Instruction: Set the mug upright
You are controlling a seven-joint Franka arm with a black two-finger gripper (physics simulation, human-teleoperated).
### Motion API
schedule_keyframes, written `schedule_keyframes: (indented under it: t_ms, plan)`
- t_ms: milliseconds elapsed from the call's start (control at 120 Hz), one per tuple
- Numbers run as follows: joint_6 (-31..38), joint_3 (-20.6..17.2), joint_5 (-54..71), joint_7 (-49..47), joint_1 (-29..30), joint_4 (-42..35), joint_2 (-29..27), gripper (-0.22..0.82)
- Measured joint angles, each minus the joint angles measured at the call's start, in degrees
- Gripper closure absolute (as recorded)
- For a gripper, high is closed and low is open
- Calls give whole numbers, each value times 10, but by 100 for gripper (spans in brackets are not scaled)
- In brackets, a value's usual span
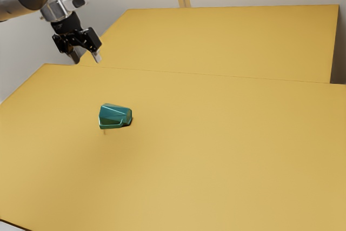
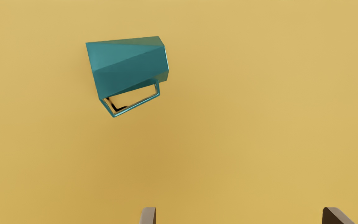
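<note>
Insp. of mug job, tabletop. Mug [image 1: 114, 115] lay on its side on the table [image 1: 216, 160], i.e. not upright; the task's end state was not met. Its wider end faced the ext. view's left, its narrower end that view's right. Handle [image 2: 136, 105] stuck out from the body on the side nearer the fingers [image 2: 148, 216] in the wrist view. Which end was the mouth could not be confirmed.

Gripper [image 1: 86, 62] hung above the table, well apart from the mug. Fingers stood wide, nothing held betw. them.

Step in hand, as judged: approach & grasp. Recs. for good execution: hand needed to come over the mug body w/ fingers kept wide, then turn so the pads would close across the faceted sides, not along the axis. Handle wanted clearance; a fingertip landing on the loop could have spun or rolled the mug. Grip nearer one end was advisable, to leave room for the tilt. Mouth & base had to be ID'd prior to turning, else risk of standing it inverted. Lift approx. clear of the surface, rotate slowly, lower until base sat flat, then release. Taper posed a slip risk; firm, square contact req'd.
</note>
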Motion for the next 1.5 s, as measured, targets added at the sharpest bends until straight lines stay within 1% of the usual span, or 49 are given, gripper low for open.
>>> schedule_keyframes:
  t_ms: [258, 333, 475, 550, 708, 900, 1075, 1500]
  plan:
    - [27, 0, -74, 50, 54, -20, 20, 2]
    - [38, -1, -98, 66, 90, -33, 25, 3]
    - [51, 0, -149, 101, 180, -46, 39, 2]
    - [55, 0, -181, 122, 207, -48, 58, 2]
    - [52, -1, -252, 172, 228, -48, 102, 3]
    - [45, -3, -309, 229, 250, -51, 139, 3]
    - [43, -3, -354, 276, 261, -82, 169, 3]
    - [49, -4, -398, 353, 264, -80, 230, 3]
